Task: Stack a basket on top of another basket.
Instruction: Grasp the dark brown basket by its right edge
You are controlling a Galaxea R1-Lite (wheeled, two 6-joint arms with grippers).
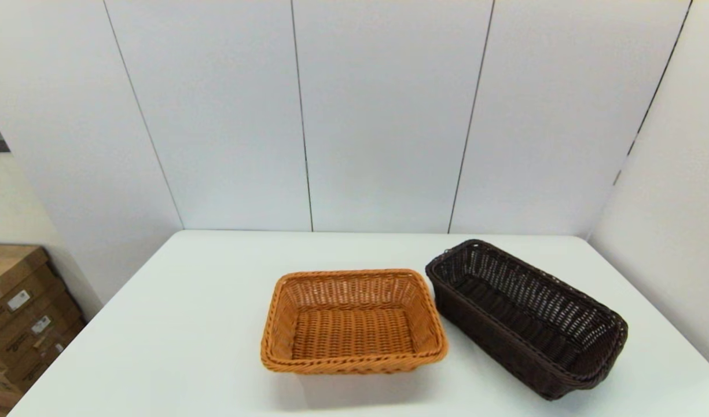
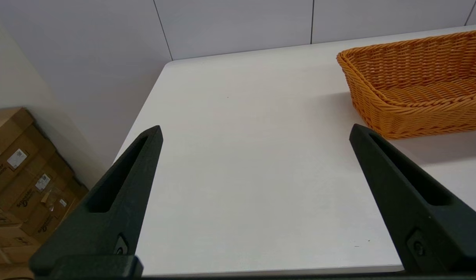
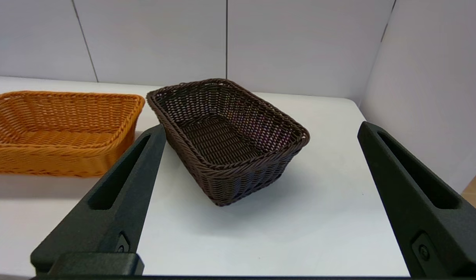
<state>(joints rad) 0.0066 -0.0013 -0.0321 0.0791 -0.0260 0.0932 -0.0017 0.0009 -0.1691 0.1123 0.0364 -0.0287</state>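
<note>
My left wrist view cuts off the orange-tan basket (image 2: 416,85) at the edge; my head view misses both arms.

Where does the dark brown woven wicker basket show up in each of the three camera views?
Head view: the dark brown rectangular woven wicker basket sits right of centre, angled on the white table.
Left wrist view: not in it.
Right wrist view: at centre, beyond the open right claw.
Shared landmark: the orange-tan rectangular woven wicker basket, beside it on the robot's left, appears in all three views.
</note>
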